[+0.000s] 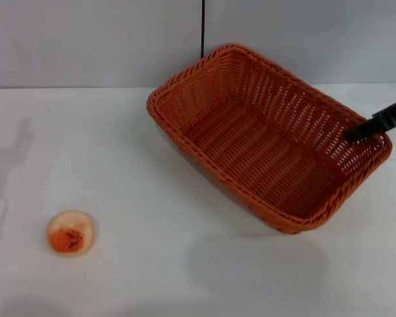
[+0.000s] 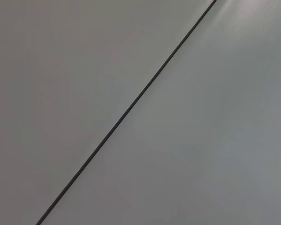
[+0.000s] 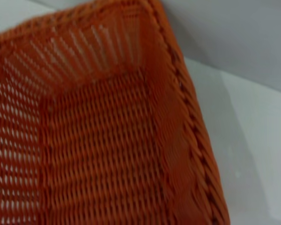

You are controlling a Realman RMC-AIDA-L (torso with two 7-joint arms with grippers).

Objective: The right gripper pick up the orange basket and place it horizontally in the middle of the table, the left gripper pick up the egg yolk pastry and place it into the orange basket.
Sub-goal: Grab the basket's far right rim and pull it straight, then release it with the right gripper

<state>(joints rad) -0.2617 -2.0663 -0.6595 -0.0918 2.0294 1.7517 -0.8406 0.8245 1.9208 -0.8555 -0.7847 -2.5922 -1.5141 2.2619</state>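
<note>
The orange basket (image 1: 277, 99) stands skewed on the right half of the white table (image 1: 152, 271), its long side running diagonally, and casts a shadow on the tabletop in front of it. My right gripper (image 1: 355, 134) comes in from the right edge and is part open at the basket's right rim, with one black finger showing inside the wall. The right wrist view looks down into the basket (image 3: 192, 140) and shows no fingers. The egg yolk pastry (image 1: 70, 233) lies alone at the front left of the table. My left gripper is out of view.
A grey wall with a thin dark vertical seam (image 1: 202, 26) stands behind the table's far edge. The left wrist view shows only a plain grey surface crossed by a dark line (image 2: 126, 112). White tabletop stretches between the pastry and the basket.
</note>
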